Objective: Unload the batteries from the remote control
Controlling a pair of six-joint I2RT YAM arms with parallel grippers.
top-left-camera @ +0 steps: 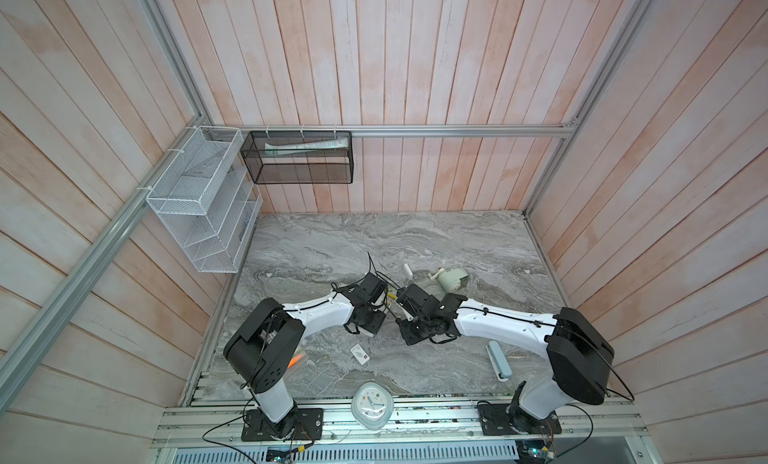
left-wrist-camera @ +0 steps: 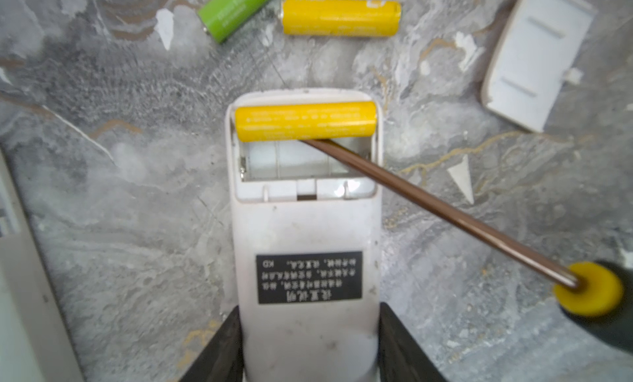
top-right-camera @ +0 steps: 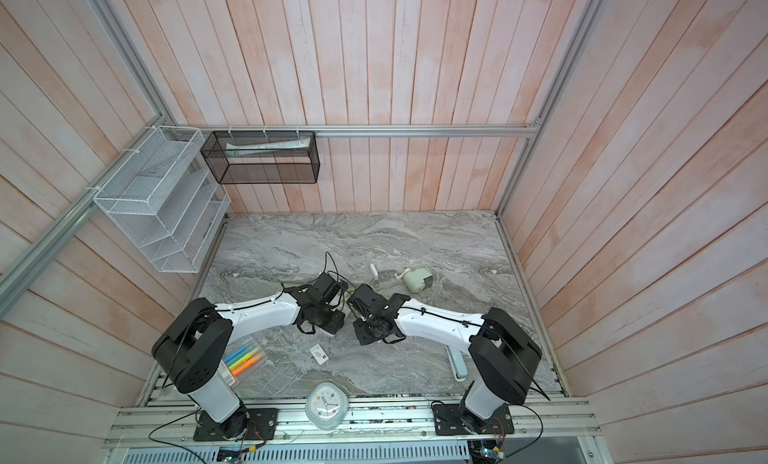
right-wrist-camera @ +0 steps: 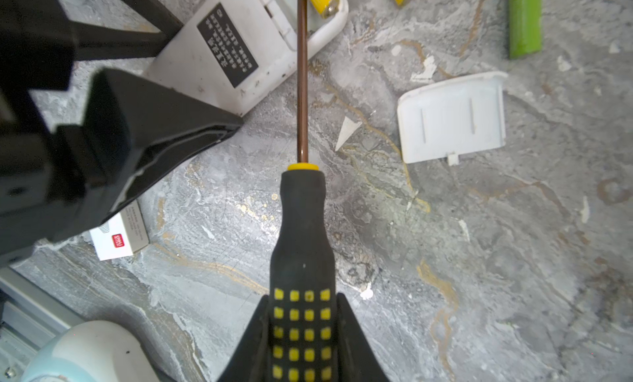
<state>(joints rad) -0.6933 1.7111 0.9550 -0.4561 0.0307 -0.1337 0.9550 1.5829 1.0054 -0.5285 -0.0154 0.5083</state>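
The white remote control (left-wrist-camera: pixel 305 226) lies face down with its battery bay uncovered, and my left gripper (left-wrist-camera: pixel 310 310) is shut on its lower end. One yellow battery (left-wrist-camera: pixel 306 121) sits in the far slot of the bay; the near slot is bare. My right gripper (right-wrist-camera: pixel 303 298) is shut on the black-and-yellow handle of a screwdriver (right-wrist-camera: pixel 302 226). Its brown shaft (left-wrist-camera: pixel 428 205) reaches into the bay, with the tip under that battery. Another yellow battery (left-wrist-camera: pixel 340 16) and a lime green battery (left-wrist-camera: pixel 236 10) lie loose on the table beyond the remote.
The white battery cover (right-wrist-camera: pixel 452 116) lies inside up beside the remote. A small white box with a red label (right-wrist-camera: pixel 118 236), a pale green sharpener (top-left-camera: pixel 453 279), a clock (top-left-camera: pixel 372 403), a pale blue case (top-left-camera: pixel 498 360) and a highlighter pack (top-right-camera: pixel 243 360) lie around the arms.
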